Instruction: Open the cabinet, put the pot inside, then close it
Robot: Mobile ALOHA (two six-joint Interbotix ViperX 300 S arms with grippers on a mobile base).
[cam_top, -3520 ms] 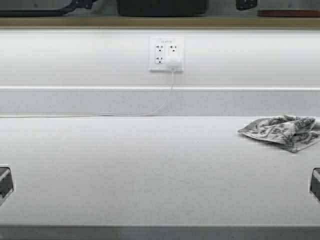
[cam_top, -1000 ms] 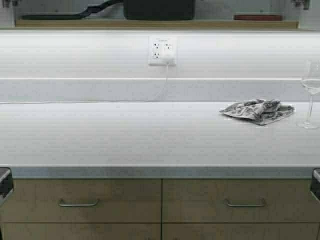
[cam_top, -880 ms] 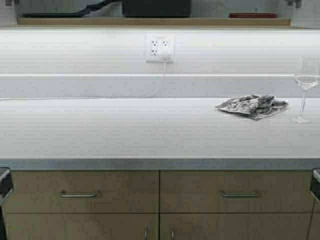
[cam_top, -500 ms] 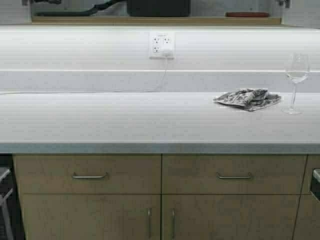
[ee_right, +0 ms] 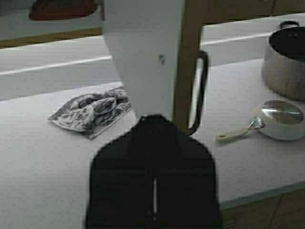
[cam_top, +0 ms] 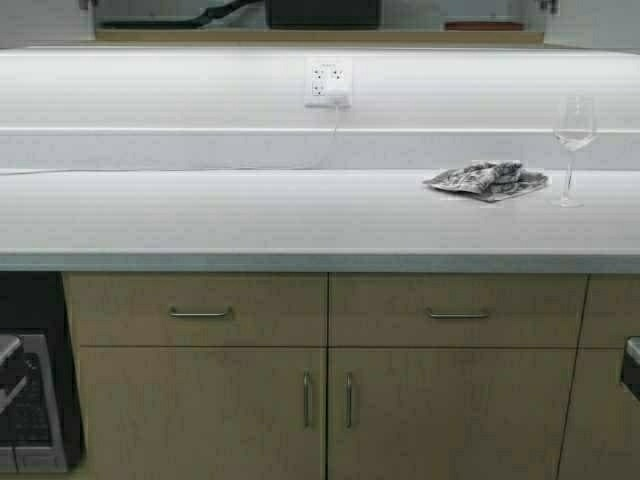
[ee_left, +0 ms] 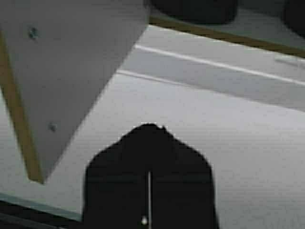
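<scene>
Wall-hung tan wood-grain cabinet shows only as its bottom edge at the top of the high view. Both doors stand open. The left wrist view has one door's pale grey inner face with its tan edge. The right wrist view has the other door edge-on, with its black handle.

Wide, low black pot sits on the cabinet's floor, about centred above the white wall outlet. Only its lower part shows.

Left tool hangs over the white desk, just beside the open left door. Its fingers are pressed together with only a thin seam between them, and it holds nothing. Right tool is likewise closed and empty. Its tip is right at the lower end of the right door's handle, but whether it touches cannot be told.

Progress, judged: opening is done and the steel pot is still on the desk. Putting the steel pot inside and then closing both doors are left. The robot looks stood well back from the desk, since the tan base cabinet with drawers is in full view. It likely needs to push each door shut once the pot is in.

Other things on the desk: a crumpled grey patterned cloth, with a clear wine glass just to its right. The right wrist view also shows a steel pot and a small white lidded pan.
</scene>
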